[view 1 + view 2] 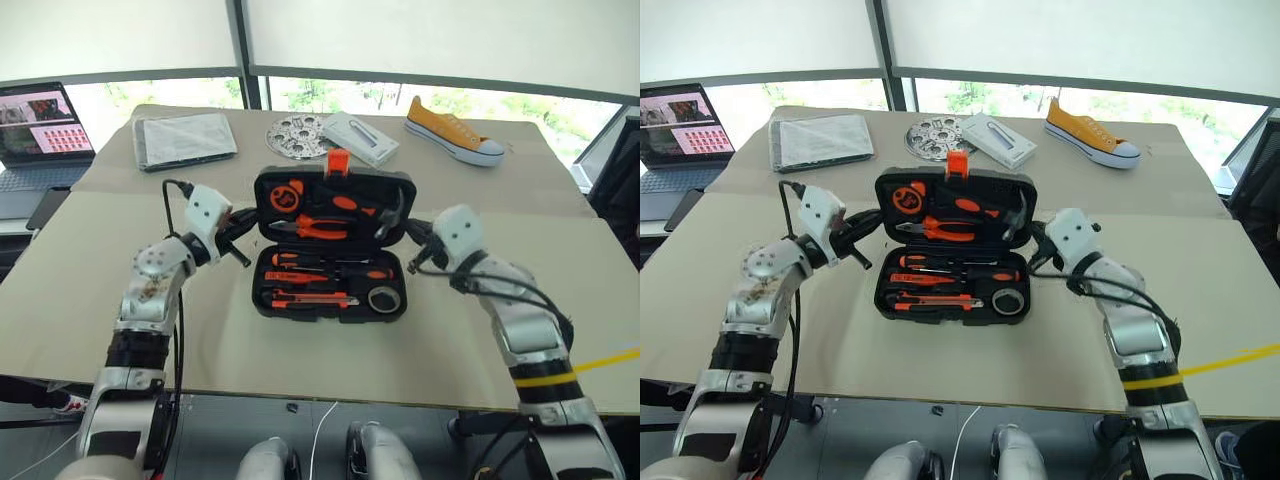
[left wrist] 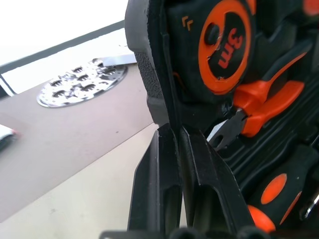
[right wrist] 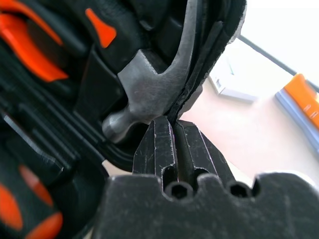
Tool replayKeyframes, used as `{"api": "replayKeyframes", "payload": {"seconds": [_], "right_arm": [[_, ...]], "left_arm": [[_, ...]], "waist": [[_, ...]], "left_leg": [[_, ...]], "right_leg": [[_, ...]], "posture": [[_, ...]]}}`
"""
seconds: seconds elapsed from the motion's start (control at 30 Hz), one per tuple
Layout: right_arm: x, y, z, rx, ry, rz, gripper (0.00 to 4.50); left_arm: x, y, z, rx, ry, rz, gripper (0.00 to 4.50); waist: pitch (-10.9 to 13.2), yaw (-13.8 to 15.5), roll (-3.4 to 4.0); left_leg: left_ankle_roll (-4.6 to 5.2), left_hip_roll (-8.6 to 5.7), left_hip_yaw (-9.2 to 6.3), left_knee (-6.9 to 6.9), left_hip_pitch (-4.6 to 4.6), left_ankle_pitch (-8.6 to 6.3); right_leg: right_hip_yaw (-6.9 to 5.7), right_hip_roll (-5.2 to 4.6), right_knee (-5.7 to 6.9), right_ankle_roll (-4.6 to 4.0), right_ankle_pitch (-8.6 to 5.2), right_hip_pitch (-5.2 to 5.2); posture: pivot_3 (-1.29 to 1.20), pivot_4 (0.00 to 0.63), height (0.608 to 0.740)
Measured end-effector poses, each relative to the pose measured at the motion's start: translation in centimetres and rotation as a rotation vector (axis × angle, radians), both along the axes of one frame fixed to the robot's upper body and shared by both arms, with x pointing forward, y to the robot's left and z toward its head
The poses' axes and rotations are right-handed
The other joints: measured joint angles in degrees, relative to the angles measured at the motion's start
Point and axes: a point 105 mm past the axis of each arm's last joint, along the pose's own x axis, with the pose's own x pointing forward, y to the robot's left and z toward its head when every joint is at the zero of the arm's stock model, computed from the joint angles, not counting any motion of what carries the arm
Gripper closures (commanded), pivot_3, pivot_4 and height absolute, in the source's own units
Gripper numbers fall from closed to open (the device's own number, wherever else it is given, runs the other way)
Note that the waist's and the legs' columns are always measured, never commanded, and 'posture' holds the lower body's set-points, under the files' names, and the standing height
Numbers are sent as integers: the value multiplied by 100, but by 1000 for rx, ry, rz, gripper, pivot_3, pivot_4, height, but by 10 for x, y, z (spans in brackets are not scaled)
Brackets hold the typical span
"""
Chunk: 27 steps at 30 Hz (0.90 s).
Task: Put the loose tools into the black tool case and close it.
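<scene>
The black tool case (image 1: 262, 303) lies open mid-table, its lid (image 1: 335, 180) tilted up with the orange latch on top. In its lower half sit two black-and-orange screwdrivers (image 1: 330, 267), the utility knife (image 1: 310, 298) and the dark tape roll (image 1: 384, 298). The lid holds a tape measure (image 2: 227, 47), pliers (image 2: 264, 102) and a hammer (image 3: 149, 92). My left gripper (image 1: 245, 222) (image 2: 178, 130) is shut, tips against the lid's left rim. At the lid's right rim, by the hammer head, my right gripper (image 1: 412, 238) (image 3: 174, 123) is also shut with its tips touching.
Behind the case are a grey folded cloth (image 1: 185, 140), a perforated metal disc (image 1: 297, 135), a white box (image 1: 358, 138) and a yellow shoe (image 1: 452, 130). A laptop (image 1: 40, 125) stands at the far left. The table's front edge runs just below the case.
</scene>
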Motion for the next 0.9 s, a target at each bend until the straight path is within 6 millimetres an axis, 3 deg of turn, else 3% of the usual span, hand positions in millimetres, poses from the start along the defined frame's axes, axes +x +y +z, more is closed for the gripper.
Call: {"api": "replayKeyframes", "payload": {"seconds": [0.13,0.2,0.23,0.37,0.43,0.53,0.57,0.63,0.67,0.73,0.77,0.87,0.9], "right_arm": [[-15,-1,-13,-28,-15,22,4482],[-24,-3,-15,-46,-13,40,3773],[-29,-5,-16,-56,-2,53,3635],[-51,-31,-28,-52,149,39,2256],[-74,-44,-15,-63,238,99,2250],[-103,-49,1,-98,331,194,2250],[-115,-47,-3,-106,384,239,2528],[-135,-42,-21,-131,511,323,2997],[-146,-35,-36,-148,585,379,3347],[-154,-25,-49,-176,638,439,4054],[-153,-22,-53,-193,643,451,4414],[-143,-4,-55,-272,585,507,4500],[-139,0,-55,-282,571,512,4500]], "left_arm": [[-12,1,-11,22,-8,9,4500],[-21,1,-14,21,-3,10,3816],[-24,2,-16,15,10,13,3680],[-50,29,-28,0,149,66,2227],[-71,52,-17,-38,260,60,1422],[-94,77,3,-33,372,27,1422],[-98,80,5,-24,400,3,1358],[-85,86,7,-4,423,-3,1950],[-64,92,8,14,406,19,2195],[-39,90,9,64,377,19,3005],[-29,83,9,84,362,2,3409],[3,44,0,189,333,-103,4442],[10,35,-4,212,333,-119,4442]], "waist": [[-1,10,-2],[-3,24,-3],[-4,27,-4],[-1,-1,-4],[-1,-3,-4],[-3,31,-6],[-4,63,-5],[-5,194,-4],[-3,286,-6],[-7,325,-14],[-11,328,-19],[-23,304,-43],[-24,290,-45]], "left_leg": [[-9,1,9,3,30,15],[-9,4,7,3,38,18],[-9,6,6,2,40,18],[-6,9,6,2,19,19],[-5,18,-8,0,16,19],[-6,23,-24,0,32,18],[-5,21,-23,-4,37,16],[-2,4,-29,-11,52,14],[-13,0,-27,-10,54,9],[-8,-2,-24,-6,47,10],[4,-4,-20,-2,46,10],[42,-7,-14,33,-3,14],[43,-7,-14,51,-20,15]], "right_leg": [[24,-13,19,19,-12,13],[44,-22,31,17,-13,13],[47,-24,31,16,-13,13],[51,-49,40,-28,5,-14],[39,-47,33,-35,3,-12],[20,-47,30,-2,-30,11],[19,-47,26,-3,-34,15],[4,-39,30,-3,-39,34],[4,-17,25,-1,-38,41],[25,-3,16,17,-26,43],[32,-8,16,23,-21,45],[38,-5,13,29,-10,15],[37,7,13,25,-8,5]], "posture": [[0,150,733],[0,150,733],[0,150,733],[0,150,733],[0,150,733],[0,150,733],[0,150,733],[0,150,733],[0,150,733],[0,150,733],[0,150,733],[0,150,733],[0,150,733]]}}
